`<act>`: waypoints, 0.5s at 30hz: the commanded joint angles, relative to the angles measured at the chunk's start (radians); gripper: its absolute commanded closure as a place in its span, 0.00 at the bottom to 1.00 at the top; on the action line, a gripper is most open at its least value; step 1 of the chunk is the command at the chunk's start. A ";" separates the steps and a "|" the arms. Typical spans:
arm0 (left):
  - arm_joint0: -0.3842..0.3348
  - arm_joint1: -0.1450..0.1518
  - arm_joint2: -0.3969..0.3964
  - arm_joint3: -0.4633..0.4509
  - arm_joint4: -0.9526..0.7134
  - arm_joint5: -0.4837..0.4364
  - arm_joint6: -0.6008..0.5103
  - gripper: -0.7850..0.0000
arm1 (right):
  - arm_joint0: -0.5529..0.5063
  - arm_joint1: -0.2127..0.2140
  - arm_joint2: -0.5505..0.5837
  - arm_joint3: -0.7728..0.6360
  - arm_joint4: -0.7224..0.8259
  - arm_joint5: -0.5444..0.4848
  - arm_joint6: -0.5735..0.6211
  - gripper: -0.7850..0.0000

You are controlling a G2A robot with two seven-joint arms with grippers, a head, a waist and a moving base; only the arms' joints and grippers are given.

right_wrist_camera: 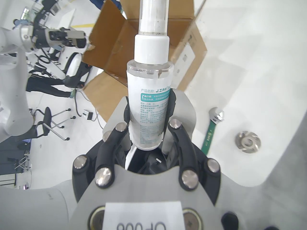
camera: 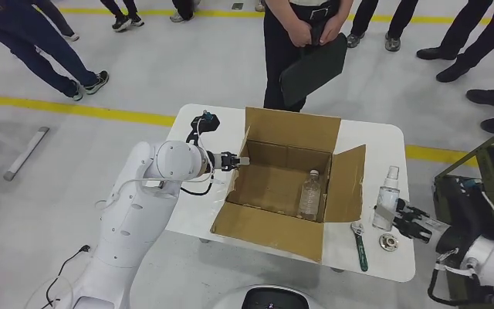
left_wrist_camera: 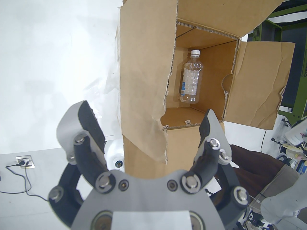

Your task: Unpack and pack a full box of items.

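While the cardboard box [camera: 270,228] stands open near the middle of the white counter [camera: 378,143] with its flaps spread, a clear water bottle [camera: 310,195] lies inside on its floor. It lies close to the right-hand wall, with its white cap pointing to the far side. To the right of the box, beyond its raised flap, a white spray bottle [camera: 386,199] stands upright. The right gripper [camera: 390,215] has its fingers closed on the labelled lower body, with the clear-capped nozzle rising above them. Whether the base touches the counter cannot be told. Just in front of it lie a green-handled adjustable wrench [camera: 359,246] and, beside that, a round metal flange [camera: 388,242], apart from each other. On the box's other side the left gripper [camera: 241,161] hovers by the left flap, its fingers spread wide and holding nothing.
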 commanded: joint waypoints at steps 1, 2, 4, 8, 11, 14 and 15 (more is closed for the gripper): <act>0.000 0.000 0.000 0.000 0.000 0.000 0.000 0.00 | 0.039 0.005 -0.055 -0.014 -0.025 0.055 -0.011 1.00; 0.000 0.000 0.000 0.000 0.000 0.000 0.000 0.00 | 0.059 0.008 -0.089 -0.014 -0.046 0.077 -0.019 1.00; 0.000 0.000 0.000 0.000 0.000 0.000 0.000 0.00 | 0.106 0.012 -0.167 0.006 -0.080 0.119 -0.036 1.00; 0.000 0.000 0.000 0.000 0.000 0.000 0.000 0.00 | 0.201 0.016 -0.340 0.088 -0.170 0.180 -0.068 1.00; 0.000 0.000 0.000 0.000 0.000 0.000 0.000 0.00 | 0.271 0.017 -0.464 0.164 -0.256 0.209 -0.092 1.00; 0.000 0.000 0.000 0.000 0.000 0.000 0.000 0.00 | 0.301 0.016 -0.514 0.200 -0.280 0.219 -0.107 1.00; 0.000 0.000 0.000 0.000 0.000 0.000 0.000 0.00 | 0.301 0.016 -0.514 0.200 -0.280 0.219 -0.107 1.00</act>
